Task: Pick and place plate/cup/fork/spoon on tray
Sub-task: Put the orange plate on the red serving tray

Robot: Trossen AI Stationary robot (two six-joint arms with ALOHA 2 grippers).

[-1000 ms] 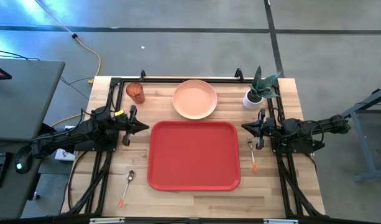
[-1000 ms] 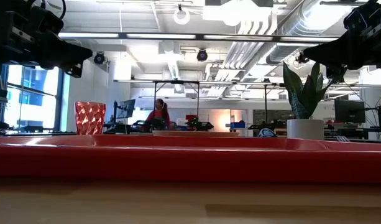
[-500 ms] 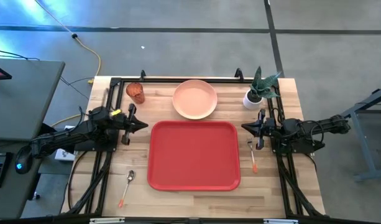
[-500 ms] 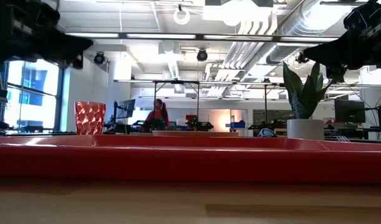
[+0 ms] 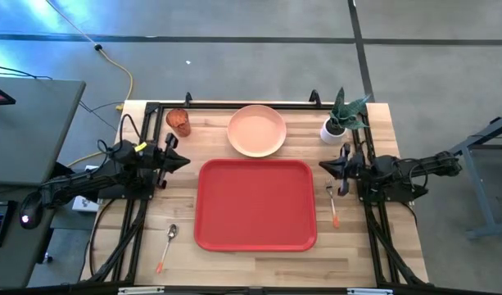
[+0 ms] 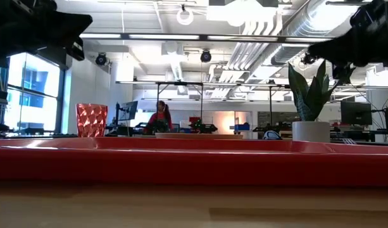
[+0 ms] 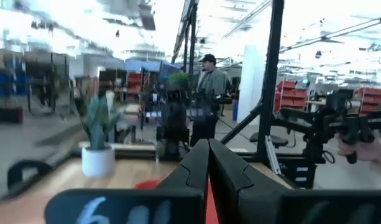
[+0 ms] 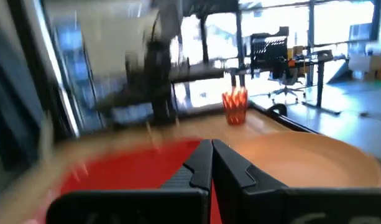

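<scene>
The red tray (image 5: 256,205) lies mid-table. The peach plate (image 5: 256,129) rests on the table behind it. The red-orange cup (image 5: 179,122) stands at the far left. The spoon (image 5: 168,244) lies near the front left, the fork (image 5: 333,206) right of the tray. My left gripper (image 5: 186,161) is shut and empty, left of the tray, just in front of the cup. My right gripper (image 5: 321,167) is shut and empty at the tray's right edge, behind the fork. The right wrist view shows the cup (image 8: 235,106), the plate (image 8: 302,163) and the tray (image 8: 131,167).
A white pot with a green plant (image 5: 337,121) stands at the far right corner, close behind my right arm. Black frame rails run along the table's far edge (image 5: 251,103) and both sides. A person (image 7: 207,93) stands in the room beyond the table.
My left gripper has drawn back a little toward the table's left edge and shifted toward the far edge, nearer the cup, and has risen. It stays shut. My right gripper has risen slightly and tilted a little.
</scene>
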